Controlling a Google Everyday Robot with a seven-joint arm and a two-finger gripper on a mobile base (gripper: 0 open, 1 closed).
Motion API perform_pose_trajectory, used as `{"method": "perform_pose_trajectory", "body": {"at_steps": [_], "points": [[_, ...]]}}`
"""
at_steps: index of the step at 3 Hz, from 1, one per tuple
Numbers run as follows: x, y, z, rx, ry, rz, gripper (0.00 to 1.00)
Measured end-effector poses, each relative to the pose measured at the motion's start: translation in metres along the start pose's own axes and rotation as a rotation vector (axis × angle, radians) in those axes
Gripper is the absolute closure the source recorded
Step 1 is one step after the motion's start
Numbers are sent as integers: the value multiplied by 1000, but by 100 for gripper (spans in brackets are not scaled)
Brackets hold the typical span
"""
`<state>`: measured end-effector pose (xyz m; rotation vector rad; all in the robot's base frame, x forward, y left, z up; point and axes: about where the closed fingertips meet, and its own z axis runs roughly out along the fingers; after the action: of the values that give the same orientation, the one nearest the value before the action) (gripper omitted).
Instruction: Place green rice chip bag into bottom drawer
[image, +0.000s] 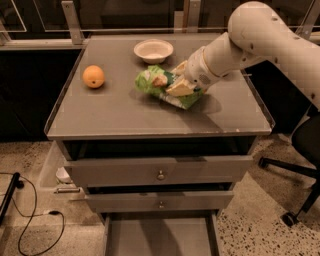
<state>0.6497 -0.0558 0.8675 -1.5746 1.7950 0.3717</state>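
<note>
The green rice chip bag (156, 81) lies on the grey cabinet top (125, 107), right of centre. My gripper (181, 80) comes in from the right on the white arm (250, 35) and is shut on the bag's right end, with one tan finger (178, 90) over the foil. The bottom drawer (160, 237) is pulled open at the foot of the cabinet, and its flat grey floor shows nothing on it. The bag sits well above and behind the drawer.
An orange (93, 76) lies on the top at the left. A white bowl (153, 50) stands at the back. Two upper drawers with round knobs (160, 175) are slightly ajar. A chair base (295, 200) stands right. Cables (30, 220) lie on the floor at left.
</note>
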Motion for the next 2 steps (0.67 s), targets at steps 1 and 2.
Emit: {"method": "perform_pose_trajectory", "body": {"at_steps": [1, 2], "points": [[-6, 35, -42, 0, -46, -18, 100], [-3, 67, -83, 12, -67, -25, 100]]}}
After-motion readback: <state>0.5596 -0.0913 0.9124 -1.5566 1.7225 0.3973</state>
